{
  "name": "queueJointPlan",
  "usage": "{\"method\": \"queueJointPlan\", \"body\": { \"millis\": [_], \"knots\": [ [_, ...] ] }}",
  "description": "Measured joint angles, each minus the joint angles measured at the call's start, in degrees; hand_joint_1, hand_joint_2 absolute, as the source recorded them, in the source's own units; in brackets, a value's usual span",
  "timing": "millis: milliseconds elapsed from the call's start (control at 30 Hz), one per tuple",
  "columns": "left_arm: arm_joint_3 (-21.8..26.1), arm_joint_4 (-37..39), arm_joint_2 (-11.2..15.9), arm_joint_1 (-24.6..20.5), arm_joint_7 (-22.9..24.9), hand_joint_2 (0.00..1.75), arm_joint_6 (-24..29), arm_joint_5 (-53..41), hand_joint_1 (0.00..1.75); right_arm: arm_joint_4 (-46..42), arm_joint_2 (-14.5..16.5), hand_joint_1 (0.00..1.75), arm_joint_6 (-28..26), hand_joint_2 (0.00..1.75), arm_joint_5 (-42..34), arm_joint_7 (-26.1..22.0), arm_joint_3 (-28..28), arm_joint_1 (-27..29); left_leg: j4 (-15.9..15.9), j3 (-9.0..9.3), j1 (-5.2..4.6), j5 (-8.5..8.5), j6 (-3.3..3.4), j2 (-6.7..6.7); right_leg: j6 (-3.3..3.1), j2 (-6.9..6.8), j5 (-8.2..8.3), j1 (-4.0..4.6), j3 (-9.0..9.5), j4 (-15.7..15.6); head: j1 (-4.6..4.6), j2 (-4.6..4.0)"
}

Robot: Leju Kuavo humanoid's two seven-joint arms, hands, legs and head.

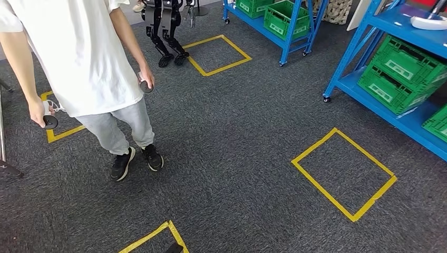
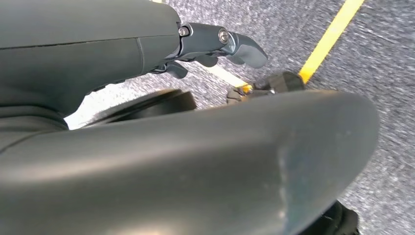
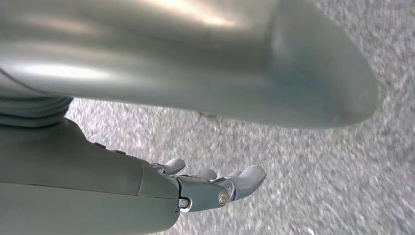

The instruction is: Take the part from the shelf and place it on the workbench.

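Head view: blue shelf (image 1: 392, 68) on the right, stacked with green crates (image 1: 403, 74); part itself too hard to pick out among them. Person in white shirt (image 1: 79, 52) close on the left, holding controllers; yellow tape square (image 1: 343, 174) on grey carpet just before the shelf.

Left wrist view: left hand (image 2: 215, 46) hanging over carpet, fingers apart, holding nothing.

Right wrist view: right hand (image 3: 215, 183) likewise hanging, fingers loosely spread, empty.

Probably still approaching. Best to turn right, stop squarely at the tape square, keep wide of the person, then raise an arm.
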Motion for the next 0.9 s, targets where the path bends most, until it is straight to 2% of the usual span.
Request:
{"method": "queueJointPlan", "body": {
  "millis": [33, 67, 100, 133, 167, 200, 233, 267, 300, 333, 400, 433, 500, 533, 600, 667, 700, 733, 767, 800, 833, 900],
  "knots": [
    [0.0, 0.0, 0.0, 0.0, 0.0, 0.0, 0.0, 0.0, 0.0, 0.0, 0.0, 0.0, 0.0, 0.0, 0.0, 0.0, 0.0, 0.1, -0.2, 0.04, -0.03, 0.16, 0.45, 0.67, 0.28, -0.51, -0.16, -0.06, -0.24, 0.3, 0.04, 0.0],
    [0.0, 0.0, 0.0, 0.0, 0.0, 0.0, 0.0, 0.0, 0.0, 0.0, 0.0, 0.0, 0.0, 0.0, 0.0, 0.1, 0.0, 0.1, -0.3, 0.07, 0.0, 0.33, 0.88, 1.38, 0.48, -1.7, -0.89, -0.02, -0.8, 1.4, 0.17, 0.0],
    [0.0, 0.0, -0.1, -0.1, 0.0, 0.0, 0.0, 0.0, 0.0, 0.1, 0.0, 0.0, 0.0, 0.0, 0.0, 0.1, -0.1, 0.1, -0.5, 0.03, 0.02, 0.47, 1.21, 2.14, 0.61, -3.34, -2.29, 0.04, -1.87, 3.7, 0.36, 0.0],
    [0.0, 0.0, 0.0, 0.0, 0.0, 0.0, 0.0, 0.0, 0.0, 0.1, 0.0, 0.0, 0.0, 0.0, 0.0, 0.1, -0.1, 0.0, -0.5, -0.03, -0.1, 0.49, 1.4, 2.92, 0.71, -5.12, -4.2, 0.12, -3.47, 7.0, 0.55, 0.0],
    [0.0, 0.0, 0.0, 0.1, 0.0, 0.0, 0.0, 0.0, 0.0, 0.1, 0.0, 0.0, 0.0, 0.0, 0.0, 0.1, -0.1, 0.0, -0.5, -0.12, -0.25, 0.47, 1.54, 3.81, 0.82, -6.18, -6.14, 0.14, -5.3, 10.9, 0.7, 0.0],
    [0.0, 0.0, 0.0, 0.2, 0.1, 0.0, 0.0, 0.0, 0.0, 0.1, 0.0, 0.0, 0.0, 0.0, 0.0, 0.1, -0.1, 0.0, -0.5, -0.2, -0.39, 0.44, 1.6, 4.71, 0.88, -6.69, -7.51, 0.13, -6.83, 14.3, 0.75, 0.0],
    [0.0, 0.0, 0.0, 0.3, 0.1, 0.0, 0.0, 0.0, 0.0, 0.1, 0.0, 0.0, 0.0, 0.0, 0.0, 0.1, -0.2, 0.1, -0.5, -0.24, -0.5, 0.4, 1.65, 5.59, 0.87, -6.93, -7.89, 0.13, -7.48, 16.0, 0.76, 0.0],
    [0.0, 0.0, 0.0, 0.3, 0.1, 0.0, 0.0, 0.0, 0.0, 0.1, 0.0, 0.0, 0.0, 0.0, 0.0, 0.1, -0.2, 0.3, -0.5, -0.25, -0.58, 0.35, 1.67, 6.39, 0.78, -7.09, -7.24, 0.15, -7.0, 15.5, 0.76, 0.0],
    [0.0, 0.0, 0.0, 0.3, 0.2, 0.0, 0.0, 0.0, 0.0, 0.1, 0.0, 0.0, 0.0, 0.0, 0.0, 0.1, -0.3, 0.4, -0.5, -0.2, -0.64, 0.3, 1.66, 7.12, 0.61, -7.42, -5.76, 0.22, -5.31, 12.7, 0.76, 0.0],
    [0.0, 0.0, 0.0, 0.3, 0.1, 0.0, 0.0, 0.0, 0.0, 0.1, 0.0, 0.0, 0.0, 0.0, 0.0, 0.1, -0.4, 0.5, -0.5, -0.1, -0.69, 0.22, 1.59, 7.83, 0.33, -8.38, -4.05, 0.39, -2.79, 8.6, 0.77, 0.0],
    [0.0, 0.0, -0.1, 0.2, 0.1, 0.0, 0.0, 0.0, 0.0, 0.1, 0.0, 0.0, 0.0, 0.0, 0.0, 0.1, -0.4, 0.4, -0.4, 0.13, -0.93, -0.03, 1.17, 9.05, -0.41, -10.62, -2.09, 0.92, 1.08, 1.7, 0.73, 0.0],
    [0.0, 0.0, 0.0, 0.1, 0.1, 0.0, 0.0, 0.0, 0.0, 0.1, 0.0, 0.0, 0.0, 0.0, 0.0, 0.1, -0.4, 0.4, -0.4, 0.25, -1.0, -0.13, 0.88, 9.56, -0.76, -11.26, -1.9, 1.17, 1.82, 0.2, 0.71, 0.0],
    [0.0, 0.0, -0.1, -0.1, 0.1, 0.0, 0.0, 0.0, 0.0, 0.1, 0.0, 0.0, 0.0, 0.0, 0.0, 0.1, -0.4, 0.4, -0.6, 0.56, -1.03, -0.29, 0.29, 10.53, -1.27, -10.47, -1.84, 1.33, 1.73, -0.2, 0.68, 0.0],
    [0.0, 0.0, -0.1, -0.3, 0.1, 0.0, 0.0, 0.0, 0.0, 0.1, 0.0, 0.0, 0.0, 0.0, 0.0, 0.1, -0.5, 0.6, -0.4, 0.69, -0.97, -0.49, -0.05, 10.35, -1.52, -9.88, -1.67, 1.17, 1.8, -0.4, 0.68, 0.0],
    [0.0, 0.0, -0.1, -0.3, 0.1, 0.0, 0.0, 0.0, 0.0, 0.1, 0.0, 0.0, 0.0, 0.0, 0.0, 0.1, -0.5, 0.6, 2.4, -0.34, -0.79, -2.42, -0.72, 7.76, -2.09, -8.62, -1.27, 0.67, 2.0, -0.8, 0.44, 0.0],
    [0.0, 0.0, -0.1, -0.2, 0.2, 0.0, 0.0, -0.1, 0.0, 0.1, 0.0, 0.0, 0.0, 0.0, 0.0, 0.1, -0.5, 0.5, 9.4, -3.63, -0.43, -6.1, -1.17, 4.56, -2.44, -7.26, -1.13, 0.43, 1.97, -0.9, 0.08, 0.0],
    [0.0, 0.0, -0.1, -0.1, 0.2, 0.0, 0.1, -0.1, 0.0, 0.1, 0.0, 0.0, 0.1, 0.0, 0.1, 0.2, -0.5, 0.5, 13.1, -5.46, -0.33, -7.55, -1.33, 3.93, -2.5, -6.5, -1.12, 0.41, 1.93, -0.9, -0.01, 0.0],
    [0.0, 0.0, 0.0, 0.0, 0.3, 0.0, 0.1, -0.2, 0.0, 0.1, 0.0, 0.0, 0.1, 0.0, 0.1, 0.2, -0.5, 0.6, 15.4, -6.66, -0.26, -7.95, -1.44, 3.69, -2.49, -5.7, -1.13, 0.39, 1.92, -0.8, -0.05, 0.0],
    [0.0, 0.0, 0.0, 0.0, 0.3, 0.0, 0.1, -0.3, 0.0, 0.1, 0.0, 0.0, 0.2, 0.0, 0.2, 0.2, -0.5, 0.7, 15.5, -6.92, -0.21, -7.19, -1.49, 3.57, -2.45, -4.87, -1.15, 0.36, 1.94, -0.7, -0.06, 0.0],
    [0.0, 0.0, 0.0, 0.1, 0.4, 0.0, 0.1, -0.3, 0.0, 0.1, 0.0, 0.0, 0.2, 0.0, 0.3, 0.2, -0.5, 0.8, 13.4, -6.07, -0.12, -5.37, -1.5, 3.32, -2.35, -4.03, -1.17, 0.3, 2.0, -0.7, -0.08, 0.0],
    [0.0, 0.0, 0.0, 0.0, 0.5, 0.0, 0.1, -0.3, 0.0, 0.1, 0.0, 0.0, 0.2, 0.0, 0.4, 0.2, -0.5, 0.8, 9.5, -4.38, 0.03, -3.02, -1.5, 2.66, -2.17, -3.2, -1.22, 0.23, 2.05, -0.6, -0.09, 0.0],
    [0.0, 0.0, 0.0, 0.0, 0.6, 0.0, 0.1, -0.3, 0.0, 0.1, 0.0, 0.0, 0.3, 0.0, 0.6, 0.2, -0.5, 0.8, 2.2, -1.3, 0.37, -0.1, -1.43, 0.16, -1.54, -1.74, -1.35, 0.21, 1.91, -0.3, -0.13, 0.0]
  ]
}}
